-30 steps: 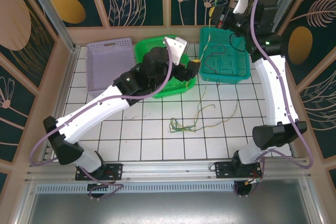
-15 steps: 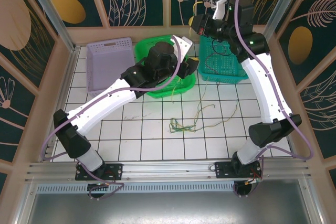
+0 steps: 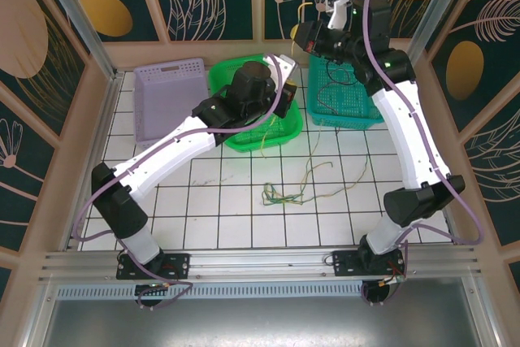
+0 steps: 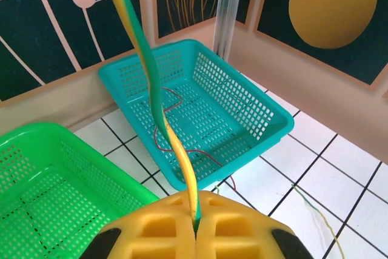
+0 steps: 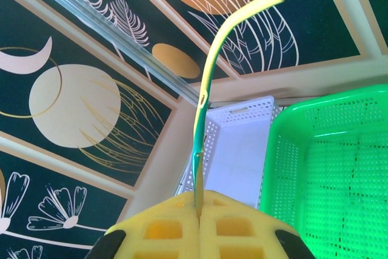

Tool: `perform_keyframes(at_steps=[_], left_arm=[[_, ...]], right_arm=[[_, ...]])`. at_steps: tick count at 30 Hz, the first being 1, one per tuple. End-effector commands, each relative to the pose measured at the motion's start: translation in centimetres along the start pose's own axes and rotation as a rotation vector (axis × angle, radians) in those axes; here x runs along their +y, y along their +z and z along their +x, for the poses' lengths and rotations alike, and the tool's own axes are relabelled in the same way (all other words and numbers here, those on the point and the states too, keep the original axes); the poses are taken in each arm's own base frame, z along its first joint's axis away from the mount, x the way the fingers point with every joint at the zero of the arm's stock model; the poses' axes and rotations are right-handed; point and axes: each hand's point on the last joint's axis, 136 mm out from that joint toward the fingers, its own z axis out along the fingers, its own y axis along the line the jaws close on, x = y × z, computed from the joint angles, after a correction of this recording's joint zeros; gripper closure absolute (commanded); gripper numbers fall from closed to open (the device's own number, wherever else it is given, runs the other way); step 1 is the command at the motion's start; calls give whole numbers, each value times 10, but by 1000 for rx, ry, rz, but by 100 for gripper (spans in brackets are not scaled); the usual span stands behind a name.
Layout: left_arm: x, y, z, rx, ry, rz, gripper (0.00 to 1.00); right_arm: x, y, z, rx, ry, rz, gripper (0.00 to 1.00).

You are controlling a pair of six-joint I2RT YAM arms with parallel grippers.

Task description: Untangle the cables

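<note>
White tiled tabletop (image 3: 203,201), walled by dark panels printed with leaves and flowers, carries three baskets along its far edge: a purple basket (image 3: 166,95), a green basket (image 3: 221,79) and a teal basket (image 3: 357,122). My left claw (image 4: 195,225) is noted above the gap between the green and teal baskets, its yellow pads pressed together on a green-yellow cable (image 4: 153,83) that rises steeply from the pinch and leaves the wrist view at the top. My right claw (image 5: 199,209) is raised near the back wall by the teal basket, likewise closed tight, pinching a yellow-green cable end (image 5: 210,68) whose free tip curves upward. Whether both claws hold one and the same cable cannot be told. A reddish wire (image 4: 173,93) lies inside the teal basket. A loose tangle of thin cables (image 3: 286,194) rests on the tiles at mid-table, well apart from both claws.
</note>
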Motion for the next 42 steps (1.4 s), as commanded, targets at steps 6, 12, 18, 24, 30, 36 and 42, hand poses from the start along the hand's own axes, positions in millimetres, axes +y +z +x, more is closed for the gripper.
perform_keyframes(at_steps=[6, 12, 18, 24, 30, 36, 42], left_arm=[[82, -42, -24, -55, -248, -63, 100], [203, -72, 2, -40, -387, -332, 100], [315, -101, 15, -98, -329, -635, 100], [400, -98, 49, -112, -284, -836, 100], [437, -65, 96, -8, -312, -870, 100], [422, -31, 153, 81, -483, -726, 100], [399, -16, 188, 237, -611, -612, 100]], right_arm=[[1, -20, -27, -131, -33, 84, 39], [-5, -28, -17, -148, -35, 98, 36], [-17, -16, 17, -78, 17, 62, 37], [-21, -4, 37, -27, 33, 58, 38], [-27, 0, 45, -7, 49, 75, 39], [-34, 2, 55, 12, 72, 88, 40], [-37, 1, 64, 22, 88, 94, 41]])
